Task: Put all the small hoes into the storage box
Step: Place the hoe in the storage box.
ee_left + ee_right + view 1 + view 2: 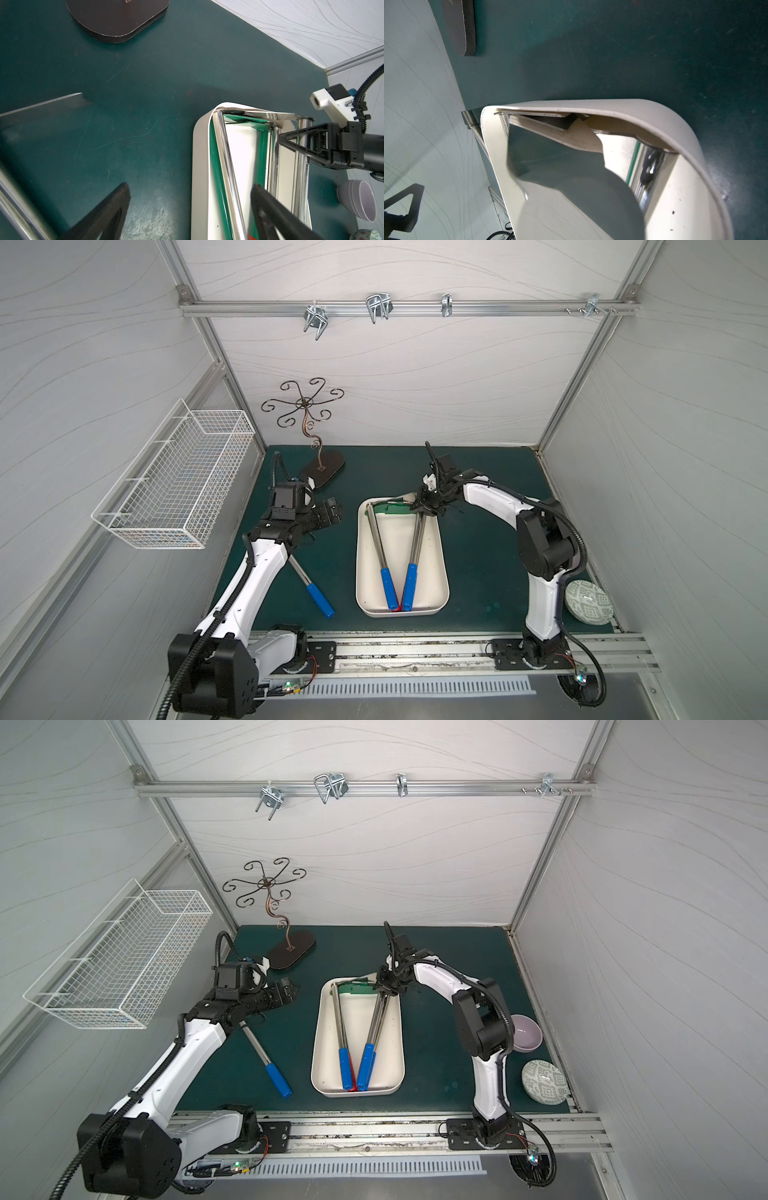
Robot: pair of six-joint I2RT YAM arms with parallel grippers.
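Hoes [376, 539] inside cream storage box [401, 611]

Both top views: high overhead, looking down on whole table [478, 572], near-identical. Wrist views: close, low over table; both catch far end of storage box [199, 166].

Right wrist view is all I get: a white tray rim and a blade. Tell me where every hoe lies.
Observer: One hoe lies outside, on the mat left of the tray, its shaft running under the left arm.
Operator: Report the ones inside.
Observer: Blue handles meet at the tray's near end, with the shafts spreading apart toward the far end.
Operator: Now describe my right pincer.
Observer: The right pincer is shut, its tips against a shaft near the tray's far end. I cannot tell whether it grips it.
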